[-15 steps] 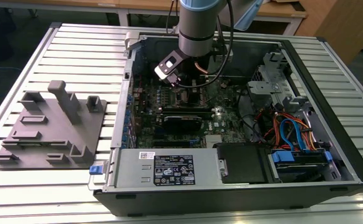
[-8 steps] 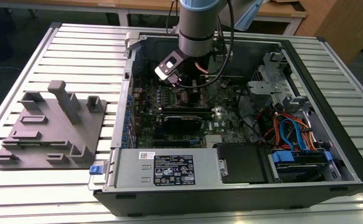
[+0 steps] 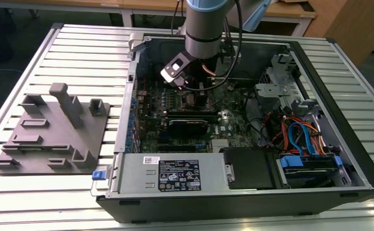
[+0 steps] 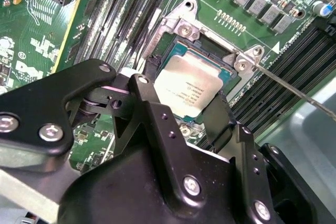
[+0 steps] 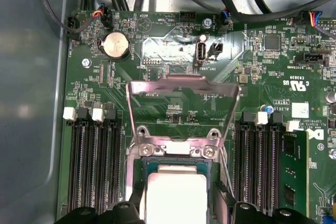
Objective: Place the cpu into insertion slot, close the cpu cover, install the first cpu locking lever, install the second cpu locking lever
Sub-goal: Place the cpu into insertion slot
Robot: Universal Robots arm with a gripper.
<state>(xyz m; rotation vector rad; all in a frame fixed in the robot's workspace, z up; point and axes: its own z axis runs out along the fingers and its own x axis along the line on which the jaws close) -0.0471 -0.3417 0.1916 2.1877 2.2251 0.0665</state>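
The cpu (image 4: 190, 83), a pale silver square chip, lies in the insertion slot (image 4: 178, 25), whose silvery rim shows around it on the green board. My gripper (image 4: 184, 92) straddles the chip, one black finger beside each of two opposite edges, part open. In the first wrist view the cpu (image 5: 176, 192) sits between the fingertips of the gripper (image 5: 177, 206), just below the slot's hinge bracket (image 5: 176, 149). The cpu cover (image 5: 184, 84), a thin metal frame, stands raised beyond the slot. A thin wire locking lever (image 4: 294, 91) sticks out sideways, unlatched. In the exterior view the gripper (image 3: 196, 90) reaches down into the open case.
Black memory slots (image 5: 94, 171) flank the socket on both sides. Cables (image 3: 296, 134) and a drive cage (image 3: 283, 82) fill the case on the exterior view's right. A grey fixture plate (image 3: 52, 134) lies outside the case on the exterior view's left. The power supply (image 3: 174, 175) sits at the front.
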